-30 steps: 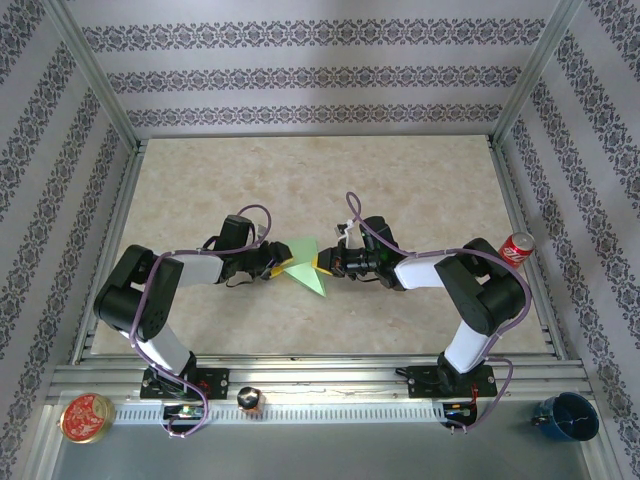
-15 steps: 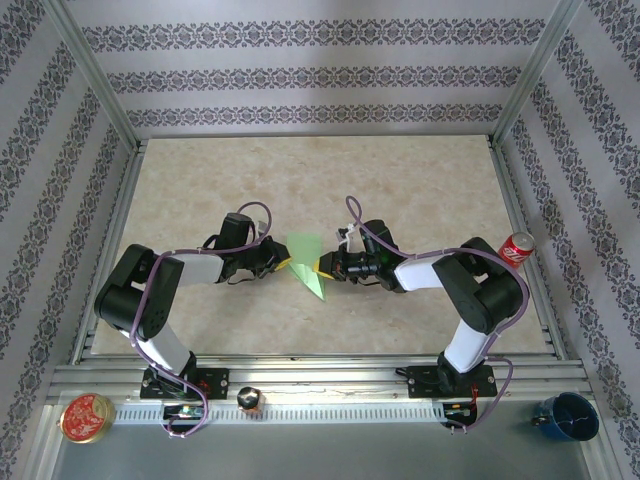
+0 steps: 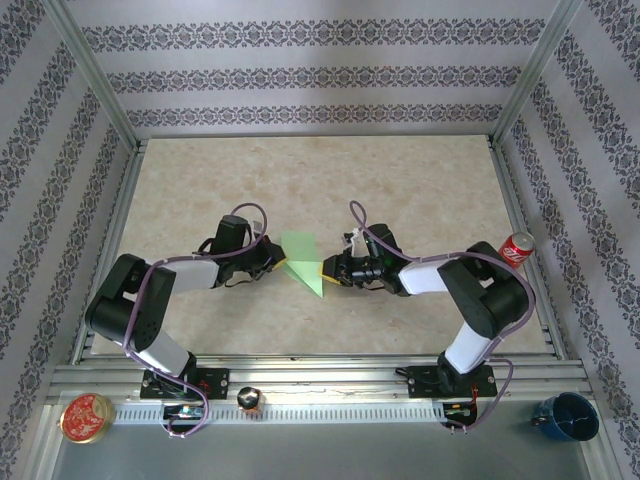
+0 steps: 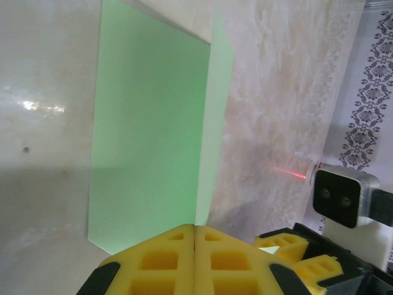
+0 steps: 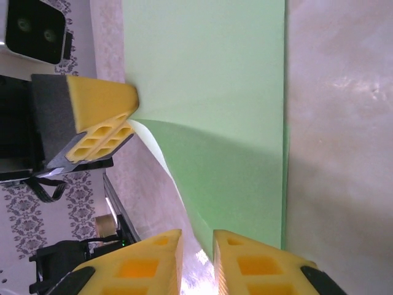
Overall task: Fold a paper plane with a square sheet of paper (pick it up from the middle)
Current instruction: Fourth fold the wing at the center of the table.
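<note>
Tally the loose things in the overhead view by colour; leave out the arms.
Green: 1, the folded paper
Red: 2, the soda can and the round tin
Blue: 1, the cup
Dark: 1, a small round thing
Total: 5

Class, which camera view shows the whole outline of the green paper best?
The top external view: the green paper appears almost whole there, small and pointed. Both wrist views show it close but cropped: the left one a fold line, the right one a curling edge.
</note>
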You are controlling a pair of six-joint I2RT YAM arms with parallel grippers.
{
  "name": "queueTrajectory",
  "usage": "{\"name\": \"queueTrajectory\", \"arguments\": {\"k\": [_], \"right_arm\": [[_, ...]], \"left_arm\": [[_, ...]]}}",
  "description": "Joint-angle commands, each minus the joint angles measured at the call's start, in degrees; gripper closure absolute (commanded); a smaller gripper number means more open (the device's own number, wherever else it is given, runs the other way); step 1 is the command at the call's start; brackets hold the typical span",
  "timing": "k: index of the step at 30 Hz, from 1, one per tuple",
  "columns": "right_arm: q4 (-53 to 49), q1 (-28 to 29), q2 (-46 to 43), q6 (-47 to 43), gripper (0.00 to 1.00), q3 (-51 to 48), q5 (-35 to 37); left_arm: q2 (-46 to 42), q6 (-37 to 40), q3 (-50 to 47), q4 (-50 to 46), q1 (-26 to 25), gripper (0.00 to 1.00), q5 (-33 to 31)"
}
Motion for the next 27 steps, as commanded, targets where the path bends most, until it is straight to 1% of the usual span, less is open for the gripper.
{"name": "queueTrajectory", "arguments": {"k": [1, 5, 7, 9, 11, 14, 16, 17, 18, 21, 22, 23, 24, 25, 26, 27], "right_arm": [[-3.2, -0.8, -3.4, -3.1, 0.76, -1.0, 2.6], [-9.7, -1.4, -7.1, -6.4, 0.70, -1.0, 6.7], [-15.2, -1.0, -9.9, -9.2, 0.66, -0.4, 10.4], [-20.3, 0.1, -12.9, -12.9, 0.66, 0.3, 15.3], [-23.5, 2.2, -16.2, -17.1, 0.66, 0.8, 22.0], [-25.2, 8.6, -21.7, -25.7, 0.64, 0.4, 37.4], [-23.4, 13.5, -24.2, -31.7, 0.64, -1.2, 47.6], [-22.5, 15.3, -25.3, -33.8, 0.63, -2.0, 51.6], [-22.1, 16.4, -26.3, -34.7, 0.63, -2.7, 54.1], [-19.6, 16.5, -28.1, -33.6, 0.62, -5.1, 54.8], [-17.3, 16.2, -28.5, -32.8, 0.60, -6.3, 53.1], [-14.1, 15.6, -28.5, -28.8, 0.58, -8.0, 51.1], [-13.1, 14.4, -28.5, -23.7, 0.67, -9.3, 49.6], [-13.1, 12.7, -28.5, -20.6, 0.68, -9.8, 47.2], [-11.5, 10.4, -28.0, -20.3, 0.68, -10.3, 41.3], [-11.0, 9.2, -27.0, -21.2, 0.68, -9.9, 38.1]], "left_arm": [[-1.5, -2.2, -1.0, 3.7, -0.3, 1.00, -1.5], [-3.1, -2.3, -1.7, 3.0, -0.8, 1.00, -3.3], [-4.6, -3.2, -2.8, 3.1, -1.0, 1.00, -4.8], [-6.5, -3.7, -3.7, 3.1, -1.4, 1.00, -6.4], [-7.6, -3.3, -3.9, 1.5, -1.5, 1.00, -7.2], [-8.7, -3.5, -4.2, 0.5, -1.5, 1.00, -8.2], [-9.2, -3.9, -4.3, -0.1, -1.8, 1.00, -8.8], [-9.4, -4.1, -4.4, -0.1, -1.9, 1.00, -9.0], [-9.6, -4.5, -4.6, -0.2, -2.1, 1.00, -9.3], [-10.6, -6.0, -5.5, 0.3, -3.0, 1.00, -10.2], [-11.1, -6.2, -5.7, 0.3, -3.5, 1.00, -10.8], [-11.6, -6.2, -5.9, 0.1, -3.9, 1.00, -11.3], [-11.8, -6.0, -5.7, -0.3, -4.0, 1.00, -11.7], [-11.8, -5.9, -5.7, -0.4, -4.2, 1.00, -11.7], [-11.8, -5.8, -5.8, -0.3, -4.1, 1.00, -11.6], [-11.7, -5.8, -6.0, -0.3, -4.1, 1.00, -11.7]]}}
